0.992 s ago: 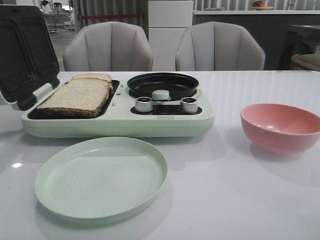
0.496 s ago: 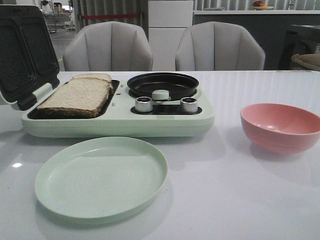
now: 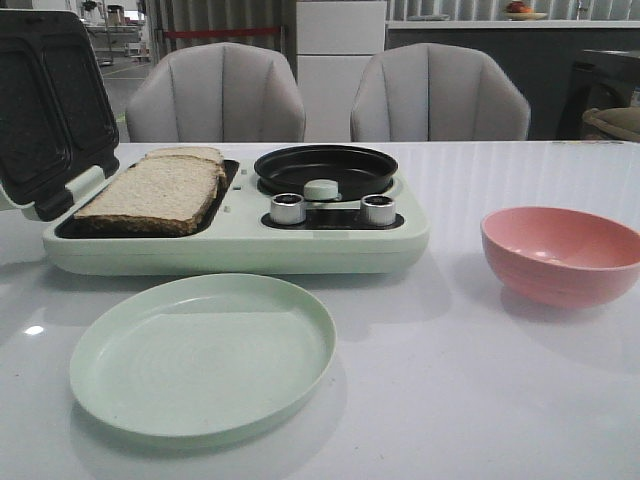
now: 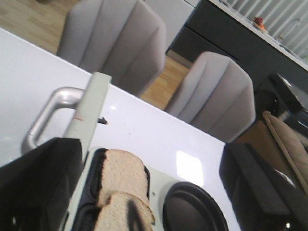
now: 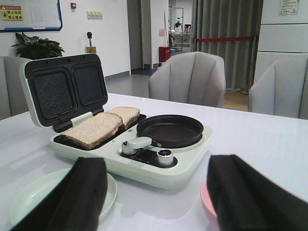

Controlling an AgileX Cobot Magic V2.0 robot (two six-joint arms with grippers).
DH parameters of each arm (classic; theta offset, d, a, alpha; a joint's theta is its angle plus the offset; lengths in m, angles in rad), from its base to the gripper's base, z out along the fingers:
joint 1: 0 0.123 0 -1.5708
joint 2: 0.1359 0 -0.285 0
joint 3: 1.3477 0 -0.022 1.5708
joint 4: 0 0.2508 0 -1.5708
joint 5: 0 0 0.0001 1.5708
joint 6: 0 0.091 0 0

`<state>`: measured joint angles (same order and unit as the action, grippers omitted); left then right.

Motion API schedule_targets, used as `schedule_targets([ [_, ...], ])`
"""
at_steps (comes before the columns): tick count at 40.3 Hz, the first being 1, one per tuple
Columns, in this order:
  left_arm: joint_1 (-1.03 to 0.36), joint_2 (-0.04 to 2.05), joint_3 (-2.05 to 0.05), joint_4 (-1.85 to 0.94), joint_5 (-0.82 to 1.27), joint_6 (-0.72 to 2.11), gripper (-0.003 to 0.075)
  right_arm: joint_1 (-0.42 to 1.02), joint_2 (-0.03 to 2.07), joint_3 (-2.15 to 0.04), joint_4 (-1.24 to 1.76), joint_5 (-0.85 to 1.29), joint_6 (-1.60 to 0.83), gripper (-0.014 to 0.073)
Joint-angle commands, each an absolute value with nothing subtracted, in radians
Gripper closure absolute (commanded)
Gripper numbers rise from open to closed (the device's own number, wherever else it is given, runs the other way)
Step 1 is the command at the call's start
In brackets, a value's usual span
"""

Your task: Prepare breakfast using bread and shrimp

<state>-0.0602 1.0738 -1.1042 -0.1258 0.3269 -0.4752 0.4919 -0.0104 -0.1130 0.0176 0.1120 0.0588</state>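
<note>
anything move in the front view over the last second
Nothing visibly changed. The two bread slices lie as before in the open sandwich maker, the green plate and pink bowl sit in the same spots, and the pan is bare as before. Neither arm shows in the front view, then or now.

White glossy table (image 3: 470, 400) before me. Resting directly on it: mint-green breakfast maker (image 3: 240, 245), toward the far left, lid open; empty pale green plate (image 3: 203, 355), at the near edge just in front of it; pink bowl (image 3: 560, 255), by the right edge.
</note>
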Motion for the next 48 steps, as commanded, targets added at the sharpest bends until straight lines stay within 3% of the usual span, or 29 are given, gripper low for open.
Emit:
schedule_targets([
  [1, -0.005, 1.073, -1.143, -0.142, 0.240, -0.479, 0.0093, 0.491, -0.028, -0.142, 0.009, 0.017, 0.055, 0.0042],
  [7, 0.062, 1.109, -1.143, -0.179, 0.244, -0.433, 0.0094, 0.491, -0.028, -0.142, 0.009, 0.017, 0.055, 0.0042],
  [29, 0.225, 1.394, -1.284, -0.740, 0.407, 0.049, 0.0095, 0.491, -0.028, -0.142, 0.009, 0.017, 0.055, 0.0042],
  [48, 0.240, 1.585, -1.288, -0.966, 0.432, 0.203, 0.0115, 0.491, -0.028, -0.142, 0.009, 0.017, 0.055, 0.0042],
])
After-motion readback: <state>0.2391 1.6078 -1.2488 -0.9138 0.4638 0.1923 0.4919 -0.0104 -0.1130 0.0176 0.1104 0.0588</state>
